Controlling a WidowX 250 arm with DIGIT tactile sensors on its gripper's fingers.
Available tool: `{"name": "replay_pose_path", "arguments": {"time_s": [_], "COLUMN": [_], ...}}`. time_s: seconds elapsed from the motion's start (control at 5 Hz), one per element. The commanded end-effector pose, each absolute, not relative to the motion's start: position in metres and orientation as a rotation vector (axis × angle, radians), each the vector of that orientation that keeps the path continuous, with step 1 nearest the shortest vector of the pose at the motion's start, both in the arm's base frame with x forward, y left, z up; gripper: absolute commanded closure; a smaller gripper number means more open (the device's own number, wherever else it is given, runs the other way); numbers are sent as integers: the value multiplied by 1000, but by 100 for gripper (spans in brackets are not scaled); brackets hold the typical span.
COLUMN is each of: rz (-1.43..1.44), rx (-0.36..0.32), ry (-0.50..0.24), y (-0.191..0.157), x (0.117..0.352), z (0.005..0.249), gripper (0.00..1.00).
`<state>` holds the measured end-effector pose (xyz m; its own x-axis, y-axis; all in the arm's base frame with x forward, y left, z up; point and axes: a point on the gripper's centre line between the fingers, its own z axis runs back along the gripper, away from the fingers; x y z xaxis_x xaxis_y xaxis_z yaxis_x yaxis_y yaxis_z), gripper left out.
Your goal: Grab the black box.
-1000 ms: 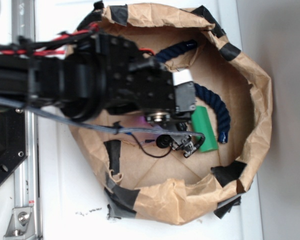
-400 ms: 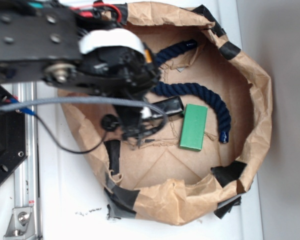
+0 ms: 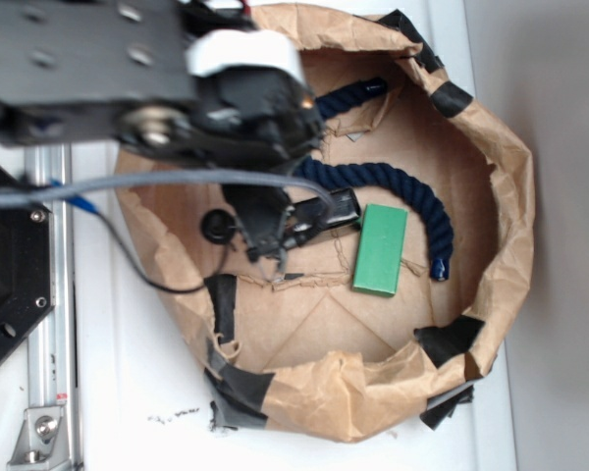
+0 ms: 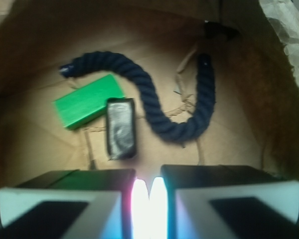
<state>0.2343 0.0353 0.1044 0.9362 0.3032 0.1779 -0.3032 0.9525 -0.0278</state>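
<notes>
Wrist view shows the black box [image 4: 121, 128] as a small, flat, glossy piece with rounded edges and a raised rim, lying on the brown paper floor [image 4: 224, 144] just ahead of the gripper [image 4: 148, 191]; its long axis runs near to far, one short end pointing at the fingers [image 4: 94, 189]. One box, one green block [image 4: 87, 100] touching its far left corner, one navy rope [image 4: 174, 107] curving to its right; the jaws are nearly closed, holding nothing.

White tabletop [image 3: 128, 392], grey wall [image 3: 569, 98]
</notes>
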Motion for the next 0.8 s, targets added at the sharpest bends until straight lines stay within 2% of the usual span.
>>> {"name": "replay_pose_path", "arguments": {"time_s": [0.0, 0.2, 0.4, 0.6], "rz": [252, 219, 229, 293], "rx": [8, 28, 56, 54], "ry": [-139, -94, -68, -109], "y": [31, 28, 30, 30], "x": [272, 287, 290, 284], "z": [70, 38, 12, 24], "gripper": [0, 0, 0, 100]}}
